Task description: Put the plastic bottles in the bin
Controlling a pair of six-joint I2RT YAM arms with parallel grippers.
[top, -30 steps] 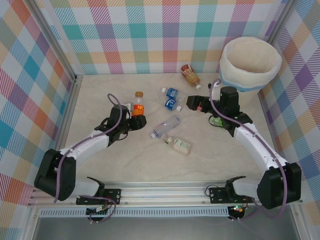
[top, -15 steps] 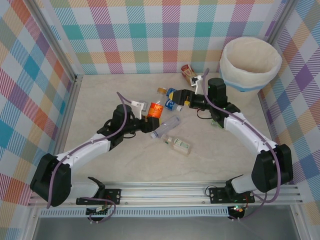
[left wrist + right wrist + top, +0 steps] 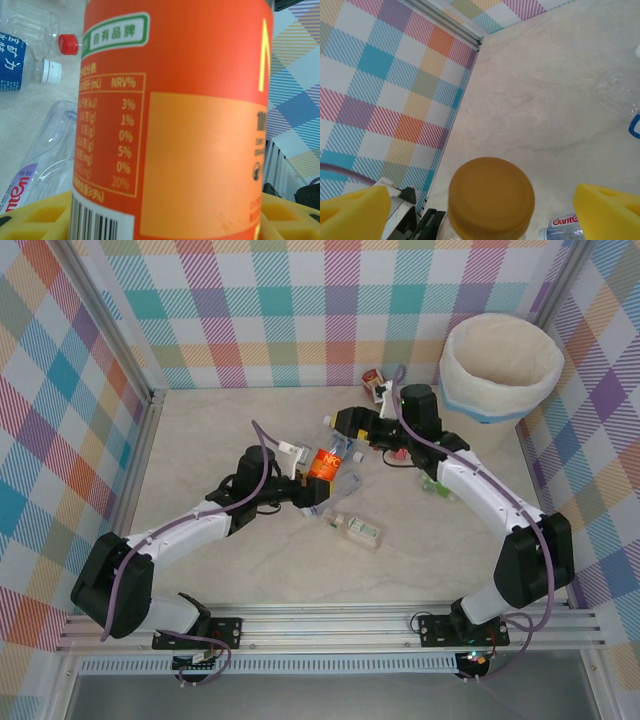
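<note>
Since the cream-white round bin (image 3: 497, 392) sits far right, the left gripper (image 3: 165, 219), clamped on the orange-labelled plastic bottle (image 3: 175, 100) mid-table, seemingly offers it to the right gripper (image 3: 481, 212), wide open around its brown cap (image 3: 491, 190)

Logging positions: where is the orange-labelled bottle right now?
In the top view the orange-labelled bottle is mid-table, gripped by the left hand, its cap between the open pads of the right hand, just beyond a clear bottle.
</note>
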